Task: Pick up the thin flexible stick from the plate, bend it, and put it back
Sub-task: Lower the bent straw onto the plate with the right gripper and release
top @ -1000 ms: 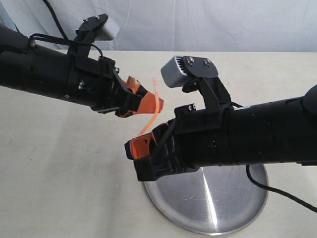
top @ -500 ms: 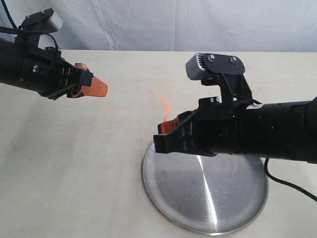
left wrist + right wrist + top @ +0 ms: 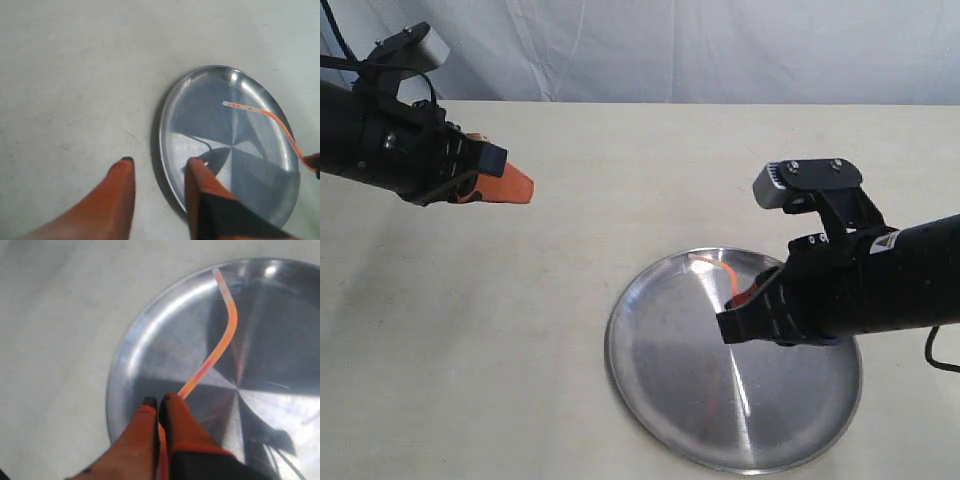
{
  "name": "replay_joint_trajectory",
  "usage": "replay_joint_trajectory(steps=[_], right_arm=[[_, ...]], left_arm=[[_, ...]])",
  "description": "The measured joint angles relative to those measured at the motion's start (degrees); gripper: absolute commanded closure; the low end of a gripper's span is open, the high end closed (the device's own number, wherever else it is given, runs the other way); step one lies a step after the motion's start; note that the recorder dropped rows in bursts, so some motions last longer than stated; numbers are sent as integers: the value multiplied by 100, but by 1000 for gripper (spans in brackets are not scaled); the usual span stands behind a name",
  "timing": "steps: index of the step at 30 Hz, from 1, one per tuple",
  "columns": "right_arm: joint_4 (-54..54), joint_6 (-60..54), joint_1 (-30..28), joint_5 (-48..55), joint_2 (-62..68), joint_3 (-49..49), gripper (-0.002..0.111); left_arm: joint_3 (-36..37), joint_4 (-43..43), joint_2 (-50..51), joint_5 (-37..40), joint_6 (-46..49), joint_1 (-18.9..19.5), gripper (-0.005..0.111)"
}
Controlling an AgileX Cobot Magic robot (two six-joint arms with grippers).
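Observation:
The thin flexible stick [image 3: 227, 335] is red-orange with a pale tip and bent into a gentle wave. My right gripper [image 3: 159, 400] is shut on one end of it. The free end reaches out low over the far part of the round steel plate [image 3: 150, 340]. In the exterior view the right gripper [image 3: 745, 293] hangs above the plate [image 3: 720, 410], with the stick [image 3: 716, 265] curving out to its upper left. My left gripper [image 3: 525, 186] is far off at the upper left, above bare table. Its orange fingers [image 3: 120, 195] stand open and hold nothing. The left wrist view shows the plate [image 3: 200, 115] and stick [image 3: 272, 117] from a distance.
The cream tabletop [image 3: 470, 330] surrounds the plate on all sides. A white cloth backdrop [image 3: 720, 50] hangs behind the table's far edge. A black cable [image 3: 940, 365] trails from the right arm at the right edge.
The left gripper drew back to the upper left. The right gripper carried the stick rightward and down, from above the table to low over the plate.

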Motion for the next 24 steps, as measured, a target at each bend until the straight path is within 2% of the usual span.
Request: replay_joint_trajectory(steps=[2,5,11,13,18,19,21,24], right_arm=[[-674,520,-23,106,0,0,109],[-1269,1042,-32,208,37,0,109],[-1494,1232,-32,263,348,0,109],[-1503,1245,-32,263,446,0,102],[-1503,1267,-32,90,567,0,58],[-1505,1267,-32,61,579,0,53],[-1505,1267,-32,6,600,0,47],[-1516,1267,-32,-55,599,0,48]], left_arm=[[0,-40,-12,94,0,0,107],[0,-92,-34,182,0,0,106],[0,-121,-34,343,12,0,106],[0,-135,-34,398,12,0,106],[0,-135,-34,509,12,0,106],[0,-135,-34,523,12,0,106],[0,-135,-34,523,12,0,106],[0,-135,-34,561,46,0,106]])
